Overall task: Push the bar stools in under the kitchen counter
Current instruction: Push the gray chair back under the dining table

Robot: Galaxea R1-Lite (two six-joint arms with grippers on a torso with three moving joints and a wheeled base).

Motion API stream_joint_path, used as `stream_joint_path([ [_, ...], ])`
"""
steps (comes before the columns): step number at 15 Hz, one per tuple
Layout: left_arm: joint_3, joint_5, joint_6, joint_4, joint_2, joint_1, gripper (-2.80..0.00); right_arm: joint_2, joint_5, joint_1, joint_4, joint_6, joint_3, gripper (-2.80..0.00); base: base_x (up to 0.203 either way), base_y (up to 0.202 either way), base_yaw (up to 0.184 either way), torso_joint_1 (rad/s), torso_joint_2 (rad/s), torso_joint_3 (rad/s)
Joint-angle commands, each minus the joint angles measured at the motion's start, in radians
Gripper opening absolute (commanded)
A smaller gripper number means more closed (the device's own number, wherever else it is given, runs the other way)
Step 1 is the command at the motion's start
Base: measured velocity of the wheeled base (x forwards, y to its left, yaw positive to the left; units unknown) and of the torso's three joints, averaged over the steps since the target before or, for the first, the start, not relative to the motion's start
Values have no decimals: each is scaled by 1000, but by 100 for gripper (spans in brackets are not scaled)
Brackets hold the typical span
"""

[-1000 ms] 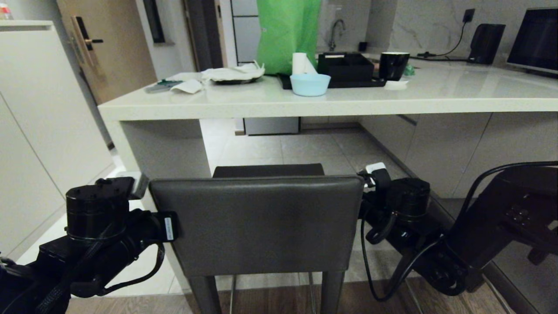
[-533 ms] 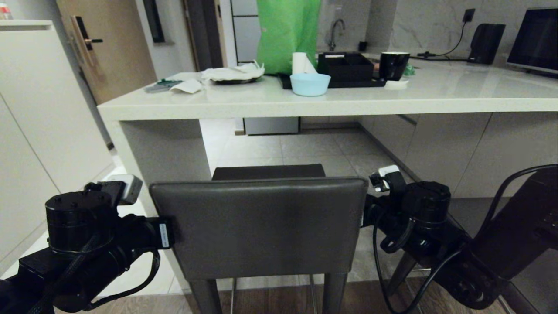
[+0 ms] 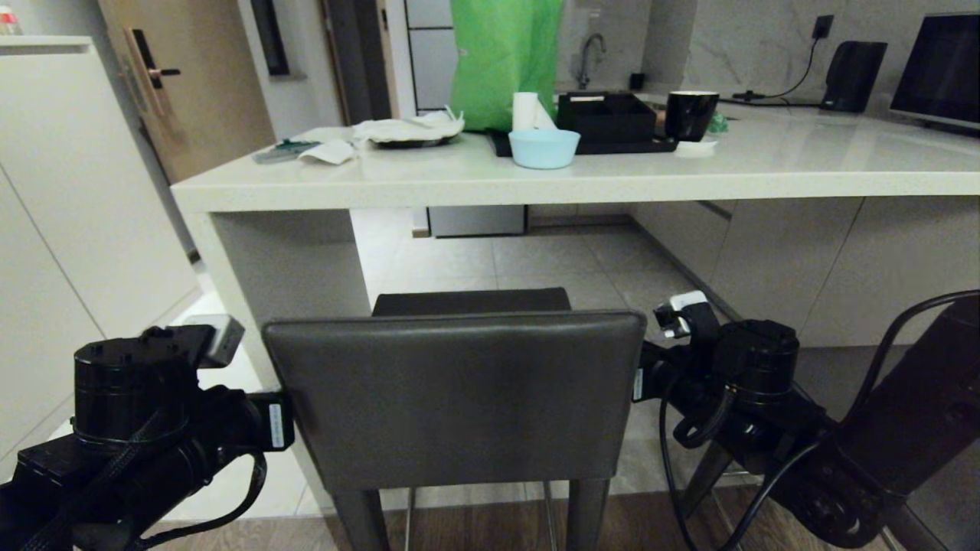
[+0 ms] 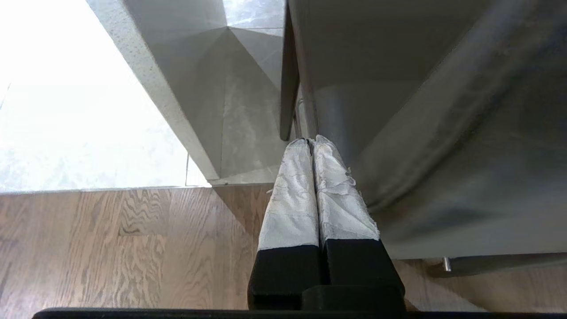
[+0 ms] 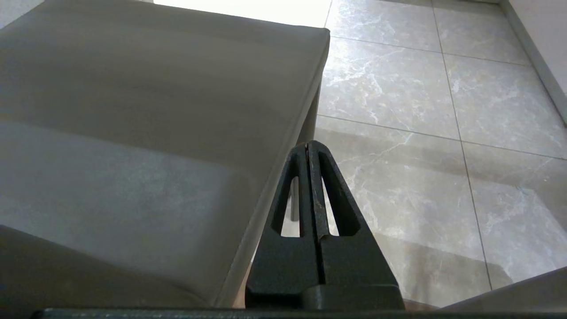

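A grey stool (image 3: 459, 398) stands before the counter (image 3: 582, 184). Left gripper (image 4: 312, 142) and right gripper (image 5: 308, 145), fingers pressed together, flank its backrest.

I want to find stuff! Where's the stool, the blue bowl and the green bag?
bar stool (image 3: 459, 398), head view, middle of its backrest.
blue bowl (image 3: 544, 149), head view, its front wall.
green bag (image 3: 501, 57), head view, its front side.

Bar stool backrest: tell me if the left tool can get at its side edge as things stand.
Probably yes. The left tool, shut, sits right beside the bar stool at the backrest's left edge, with nothing between them. The right tool, shut, flanks the other edge.
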Motion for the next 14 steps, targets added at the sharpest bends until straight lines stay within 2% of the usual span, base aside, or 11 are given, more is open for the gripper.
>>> stream_joint_path([
  [1, 23, 2, -5, -5, -5, 5, -280, 1, -2, 1, -8, -1, 2, -280, 0, 0, 0, 0, 0, 0],
  [3, 56, -3, -12, -6, 10, -3, -280, 1, -2, 1, -8, -1, 11, -280, 0, 0, 0, 0, 0, 0],
  [6, 43, -13, -23, -6, 27, -2, -280, 1, -2, 15, -8, -3, 16, -280, 0, 0, 0, 0, 0, 0],
  [14, -91, -24, -16, -2, 104, -2, -280, 12, -3, 54, -8, -6, 6, -280, 0, 0, 0, 0, 0, 0],
])
